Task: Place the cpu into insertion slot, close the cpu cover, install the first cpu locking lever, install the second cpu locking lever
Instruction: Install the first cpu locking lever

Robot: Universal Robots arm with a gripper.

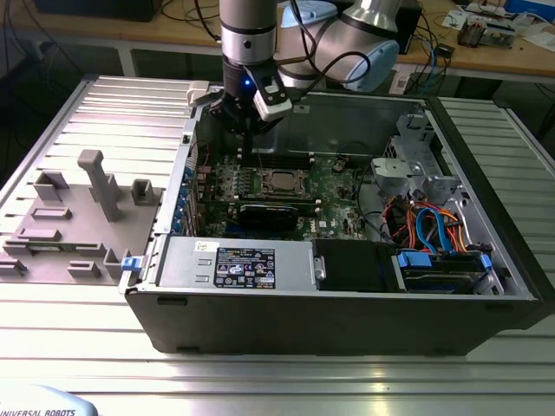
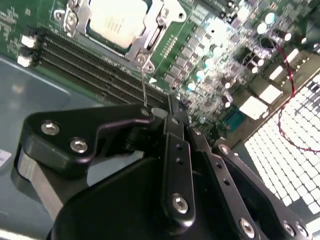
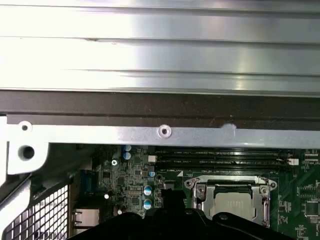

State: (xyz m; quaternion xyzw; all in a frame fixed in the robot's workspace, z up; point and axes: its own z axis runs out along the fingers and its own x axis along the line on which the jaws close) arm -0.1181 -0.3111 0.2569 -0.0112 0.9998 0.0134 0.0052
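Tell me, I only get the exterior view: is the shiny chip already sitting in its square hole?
Observer: Yes. In the second wrist view the cpu lies in the insertion slot, silvery top up.
Operator: Is the lid down on it?
Observer: The cpu cover lies down as a frame around the chip.
Operator: Any lever sticking up?
Observer: A thin metal lever rises from the slot's corner, reaching up to the gripper.

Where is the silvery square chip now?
In the exterior view, the small silvery square chip sits in the metal-rimmed socket on the green circuit board, beside black memory slots.
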